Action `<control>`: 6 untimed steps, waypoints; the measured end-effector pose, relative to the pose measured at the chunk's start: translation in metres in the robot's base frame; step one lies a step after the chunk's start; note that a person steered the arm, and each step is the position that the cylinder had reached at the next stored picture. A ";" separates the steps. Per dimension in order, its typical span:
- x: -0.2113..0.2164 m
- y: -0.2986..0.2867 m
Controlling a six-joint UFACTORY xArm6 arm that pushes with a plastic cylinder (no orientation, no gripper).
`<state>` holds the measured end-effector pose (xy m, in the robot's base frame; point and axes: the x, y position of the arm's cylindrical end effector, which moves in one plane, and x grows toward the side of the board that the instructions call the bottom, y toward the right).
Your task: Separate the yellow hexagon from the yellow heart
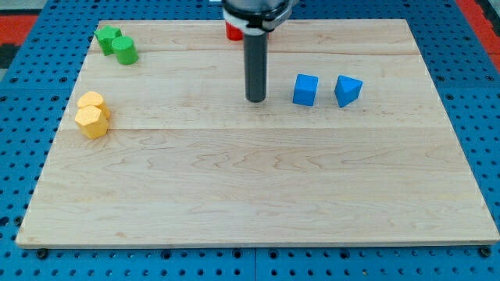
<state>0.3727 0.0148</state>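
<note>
The yellow hexagon (92, 122) lies at the view's left on the wooden board, touching the yellow heart (92, 101) just above it. My tip (255, 100) rests on the board near the top centre, far to the right of both yellow blocks. It is a little left of the blue cube (305, 90).
A blue triangular block (348, 90) lies right of the blue cube. Two green blocks (108, 37) (124, 50) sit together at the top left corner. A red block (233, 31) shows partly behind the rod at the top edge. The board (258, 195) lies on a blue pegboard.
</note>
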 end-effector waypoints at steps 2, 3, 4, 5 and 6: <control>-0.007 0.077; 0.002 0.054; -0.001 -0.060; -0.004 -0.160; -0.003 -0.259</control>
